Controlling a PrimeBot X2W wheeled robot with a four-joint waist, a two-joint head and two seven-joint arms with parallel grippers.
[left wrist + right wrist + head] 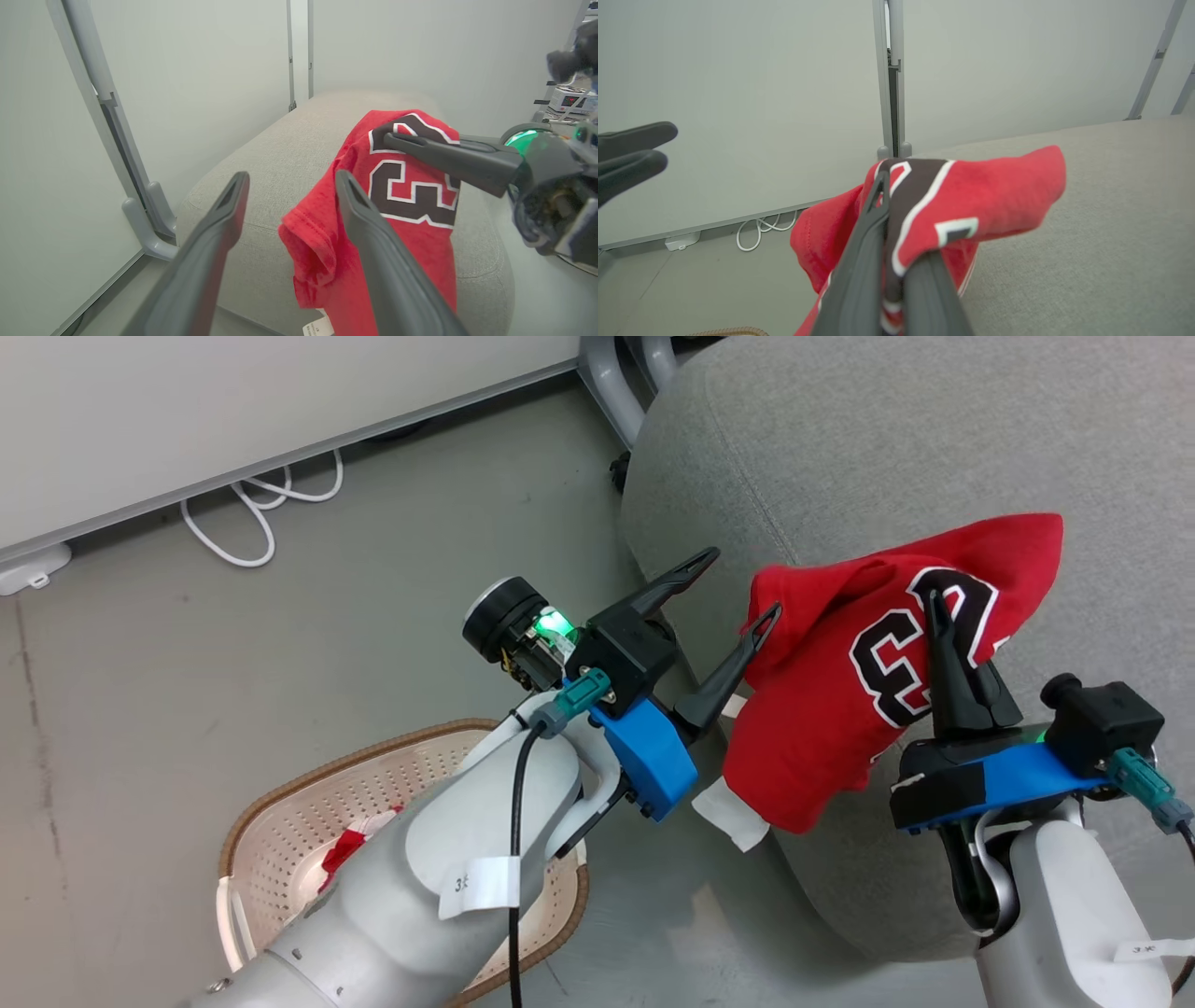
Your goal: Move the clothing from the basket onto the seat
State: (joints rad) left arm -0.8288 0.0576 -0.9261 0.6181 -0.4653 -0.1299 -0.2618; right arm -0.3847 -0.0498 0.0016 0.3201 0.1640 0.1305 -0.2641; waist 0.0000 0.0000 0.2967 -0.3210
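Basket point(373, 758) on floor point(373, 569) L of seat point(887, 429), 1 garment point(347, 849) inside; jersey point(822, 709) over seat's L edge.

The right tool point(889, 210) rises from the bottom edge with its two dark fingers closed on a red shirt point(994, 196). The cloth is pinched at its black number with white outline. One fingertip stands clear of the fabric and the other is covered by it. The shirt's free end juts right over a grey seat point(1087, 242), and the rest hangs down on the left above the floor point(691, 289). At the left edge are the left tool's point(668, 145) fingertips, fully parted. A white cable point(756, 228) loops along the foot of the pale wall point(738, 93). A brown basket rim point(733, 332) shows at the bottom.
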